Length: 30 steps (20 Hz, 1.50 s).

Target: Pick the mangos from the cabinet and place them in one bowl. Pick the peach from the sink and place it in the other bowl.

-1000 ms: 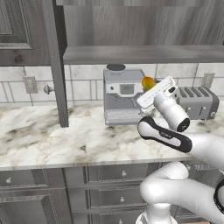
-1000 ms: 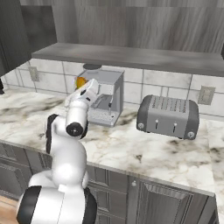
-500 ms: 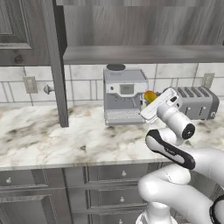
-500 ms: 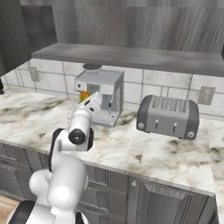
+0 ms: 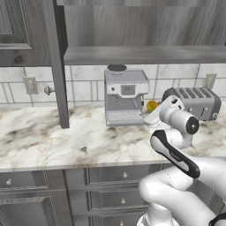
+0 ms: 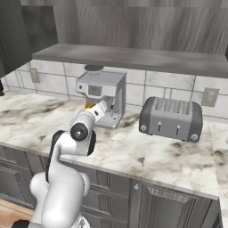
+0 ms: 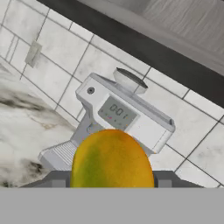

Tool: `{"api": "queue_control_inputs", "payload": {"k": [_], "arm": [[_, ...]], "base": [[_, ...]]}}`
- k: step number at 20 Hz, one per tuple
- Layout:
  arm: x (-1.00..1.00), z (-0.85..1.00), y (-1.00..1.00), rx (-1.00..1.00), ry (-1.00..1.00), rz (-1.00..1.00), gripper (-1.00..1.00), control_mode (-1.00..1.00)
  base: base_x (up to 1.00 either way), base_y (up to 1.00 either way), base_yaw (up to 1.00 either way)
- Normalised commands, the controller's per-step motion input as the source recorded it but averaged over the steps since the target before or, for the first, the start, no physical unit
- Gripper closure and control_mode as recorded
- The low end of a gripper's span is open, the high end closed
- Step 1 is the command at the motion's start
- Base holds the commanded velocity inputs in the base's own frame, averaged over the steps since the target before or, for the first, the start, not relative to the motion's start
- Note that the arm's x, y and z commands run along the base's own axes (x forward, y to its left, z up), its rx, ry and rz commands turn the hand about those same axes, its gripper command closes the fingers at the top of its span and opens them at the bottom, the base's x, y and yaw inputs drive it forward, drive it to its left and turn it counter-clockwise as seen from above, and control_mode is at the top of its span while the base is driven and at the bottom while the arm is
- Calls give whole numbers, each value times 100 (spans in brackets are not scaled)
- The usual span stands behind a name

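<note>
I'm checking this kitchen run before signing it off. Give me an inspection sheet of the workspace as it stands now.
Surface: marble counter, bare in front of the appliances.
Job's things: yellow-green mango held in the pincer; cabinet shelf above the counter, its door plank open. Bowls, peach, sink: nothing seen.
Clutter: coffee machine and toaster against the backsplash.
Grippers: pincer shut on the mango, beside the coffee machine, above the counter.
Cables: nothing seen.
Surroundings: tiled backsplash with wall outlets; drawers with knobs below the counter.
</note>
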Motion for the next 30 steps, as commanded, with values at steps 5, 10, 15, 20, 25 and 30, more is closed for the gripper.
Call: {"api": "queue_control_inputs", "payload": {"k": [5,10,15,20,25,30], "arm": [[0,-64,0,7,30,-6,100,-100],[0,-49,1,15,25,-6,100,-100],[-4,-35,4,15,19,-7,100,-100],[-24,-8,0,10,3,-2,100,-100],[-30,0,0,10,0,0,100,-100],[-27,0,0,13,0,0,100,-100]], "base": [[0,0,0],[0,0,0],[0,0,0],[0,0,0],[0,0,0],[0,0,0]]}}
